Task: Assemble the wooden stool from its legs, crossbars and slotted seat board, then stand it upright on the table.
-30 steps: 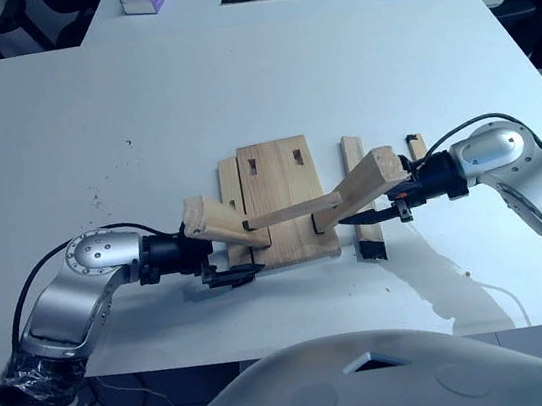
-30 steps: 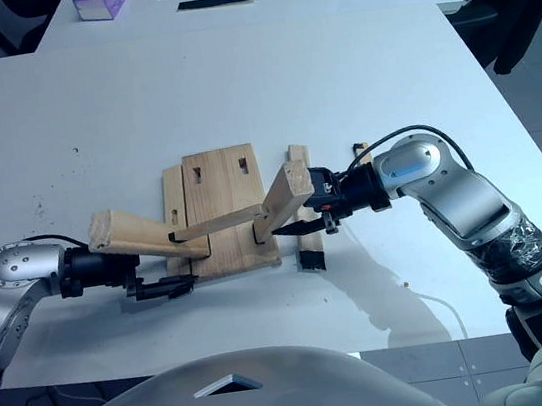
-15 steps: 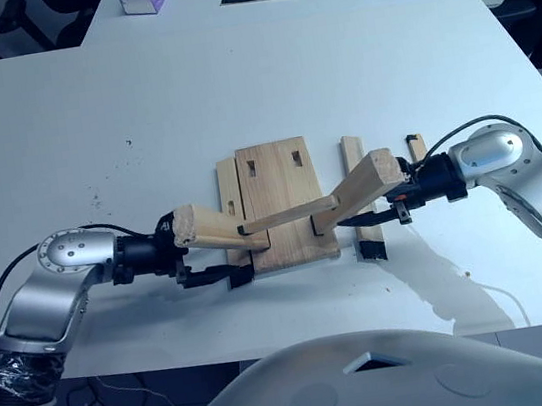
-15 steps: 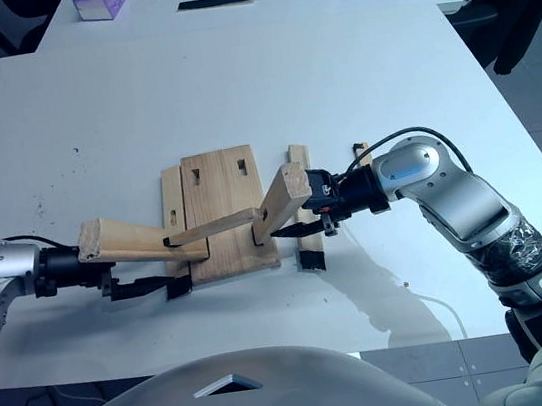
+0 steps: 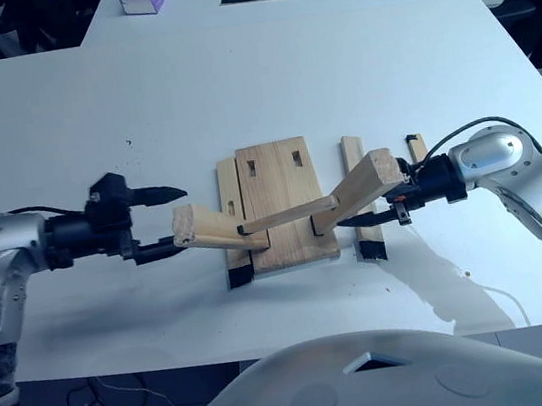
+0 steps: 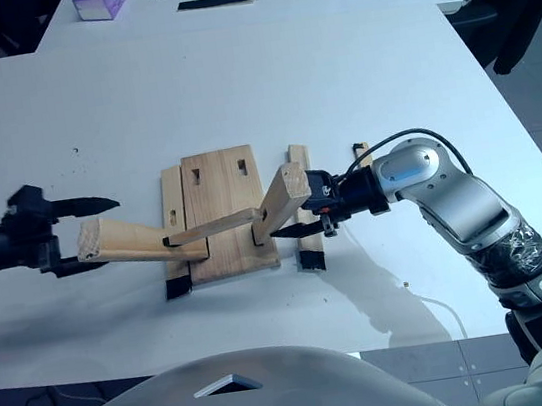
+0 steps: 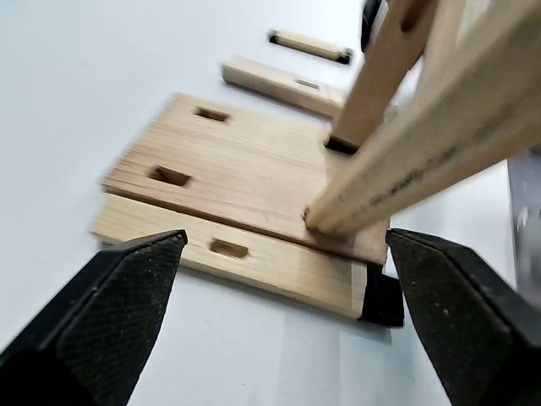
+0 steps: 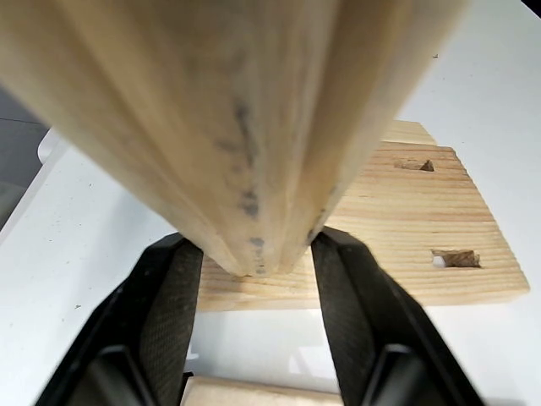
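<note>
My left gripper has let go of the left leg and backed off to the left, jaws wide and empty. The leg-and-crossbar frame, tilted over the seat board lying flat on the counter, is now held only by my right gripper, clamped on the right leg. I can't tell whether the crossbar joints are fully seated, or whether the left leg's lower end touches the board.

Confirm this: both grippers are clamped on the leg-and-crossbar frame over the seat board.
Not right. Only the right gripper is clamped on the leg-and-crossbar frame over the seat board. The left gripper is open and grips nothing, as the left eye view shows.
</note>
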Controlling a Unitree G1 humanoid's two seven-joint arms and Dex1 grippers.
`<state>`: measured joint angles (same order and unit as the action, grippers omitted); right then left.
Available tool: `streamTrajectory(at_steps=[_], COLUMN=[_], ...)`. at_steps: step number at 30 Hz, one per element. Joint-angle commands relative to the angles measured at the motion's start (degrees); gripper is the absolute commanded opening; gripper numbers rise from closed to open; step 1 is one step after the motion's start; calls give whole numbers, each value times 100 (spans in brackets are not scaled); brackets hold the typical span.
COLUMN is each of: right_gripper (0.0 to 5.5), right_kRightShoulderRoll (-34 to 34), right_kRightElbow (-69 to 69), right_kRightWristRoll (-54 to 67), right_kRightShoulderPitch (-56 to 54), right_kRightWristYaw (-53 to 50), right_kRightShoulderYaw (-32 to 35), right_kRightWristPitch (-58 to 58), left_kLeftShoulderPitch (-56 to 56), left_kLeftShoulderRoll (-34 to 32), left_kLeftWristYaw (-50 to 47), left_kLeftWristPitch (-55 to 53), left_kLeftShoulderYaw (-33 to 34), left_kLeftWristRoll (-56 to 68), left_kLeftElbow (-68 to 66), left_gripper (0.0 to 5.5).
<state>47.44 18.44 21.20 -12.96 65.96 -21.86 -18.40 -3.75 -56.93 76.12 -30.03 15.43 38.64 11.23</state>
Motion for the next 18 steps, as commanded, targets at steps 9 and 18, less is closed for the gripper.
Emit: streamTrajectory(at_steps=[9,18], right_gripper=[200,200], right_kRightShoulderRoll=[68,61], right_kRightElbow=[-241,-180], right_kRightWristRoll=[-348,-335], right_kRightShoulderPitch=[283,340], right_kRightWristYaw=[80,33], right_kRightShoulderYaw=[-251,-246], right_kRightWristPitch=[-260,-278], left_kLeftShoulderPitch=[1104,903], left_kLeftShoulderRoll=[352,425], left_kLeftWristYaw=[-1659,-2318], left_kLeftWristPitch=[-2175,-2213], left_kLeftShoulderYaw=[1633,1368], left_kLeftWristRoll=[4684,5261], left_kLeftElbow=[944,1900], left_gripper=[326,326])
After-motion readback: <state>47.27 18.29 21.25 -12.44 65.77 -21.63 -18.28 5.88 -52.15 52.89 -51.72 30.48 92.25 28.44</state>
